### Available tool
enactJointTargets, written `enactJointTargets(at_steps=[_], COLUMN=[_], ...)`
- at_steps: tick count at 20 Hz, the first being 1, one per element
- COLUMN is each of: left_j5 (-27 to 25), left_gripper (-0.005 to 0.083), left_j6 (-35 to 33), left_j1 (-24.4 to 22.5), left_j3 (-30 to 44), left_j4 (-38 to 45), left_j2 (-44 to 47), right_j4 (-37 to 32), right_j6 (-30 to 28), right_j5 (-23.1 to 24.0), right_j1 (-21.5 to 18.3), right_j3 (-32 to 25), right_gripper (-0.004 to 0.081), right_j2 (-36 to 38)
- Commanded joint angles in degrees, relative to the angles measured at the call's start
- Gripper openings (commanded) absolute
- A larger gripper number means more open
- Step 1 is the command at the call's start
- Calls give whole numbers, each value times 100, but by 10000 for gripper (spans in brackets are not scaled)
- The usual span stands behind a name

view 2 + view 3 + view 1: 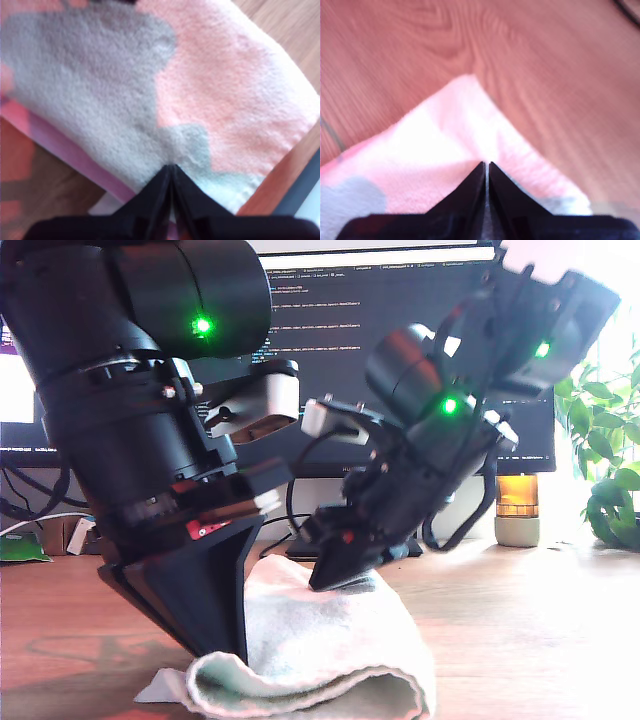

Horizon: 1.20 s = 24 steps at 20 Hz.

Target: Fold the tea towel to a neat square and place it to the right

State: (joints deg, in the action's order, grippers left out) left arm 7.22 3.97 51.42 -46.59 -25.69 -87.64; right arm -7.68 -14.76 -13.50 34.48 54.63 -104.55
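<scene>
On the desk: tea towel [330, 660] lies folded, near edge rounded.
First gripper [171, 172]: jaws together, pinching towel.
Second gripper [486, 167]: jaws together, pinching a corner.

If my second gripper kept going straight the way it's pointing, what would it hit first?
The tea towel: your second gripper has its tips at the cloth already. Past that corner lies bare wooden table, though depth is unclear.

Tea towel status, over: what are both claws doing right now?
Both claws shut, tips on the tea towel. Towel folded over on the wooden table. Nothing in the way.
</scene>
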Motion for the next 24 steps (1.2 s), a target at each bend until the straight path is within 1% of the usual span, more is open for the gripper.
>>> enactJointTargets(at_steps=[1, 3, 5, 8, 12, 14, 17, 20, 22, 24], left_j5=[-11, -20, -66, -264, -256, -243, -136, 223, 522, 728], left_gripper=[-20, -20, -20, -20, -20, -20, -20, -20, -20, -20], left_j6=[-111, -289, -422, -579, -664, -704, -702, -697, -693, -632], left_j1=[-2, -4, -15, -20, -175, -203, -203, -203, -203, -203], left_j3=[127, 127, 127, 133, 334, 616, 1128, 1587, 1799, 1923], left_j4=[44, 48, 44, 98, 409, 671, 1266, 1947, 2280, 2570], left_j2=[304, 522, 789, 1137, 1377, 1541, 1939, 2273, 2361, 2356], right_j4=[-13, 52, 387, 789, 833, 931, 929, 1012, 1333, 1825], right_j6=[111, 203, 216, 192, 144, 146, 146, 151, 151, 146], right_j5=[-7, -7, 2, 15, 85, 271, 446, 671, 935, 1250], right_j1=[-15, -17, -22, -50, -50, -35, -33, 79, 229, 439], right_j3=[-81, -81, -81, -114, -459, -778, -1471, -2144, -2411, -2542], right_gripper=[-13, -13, -13, -13, -13, -13, -13, -13, -13, -13], right_j2=[326, 487, 651, 905, 1508, 1989, 2861, 3823, 4461, 5073])
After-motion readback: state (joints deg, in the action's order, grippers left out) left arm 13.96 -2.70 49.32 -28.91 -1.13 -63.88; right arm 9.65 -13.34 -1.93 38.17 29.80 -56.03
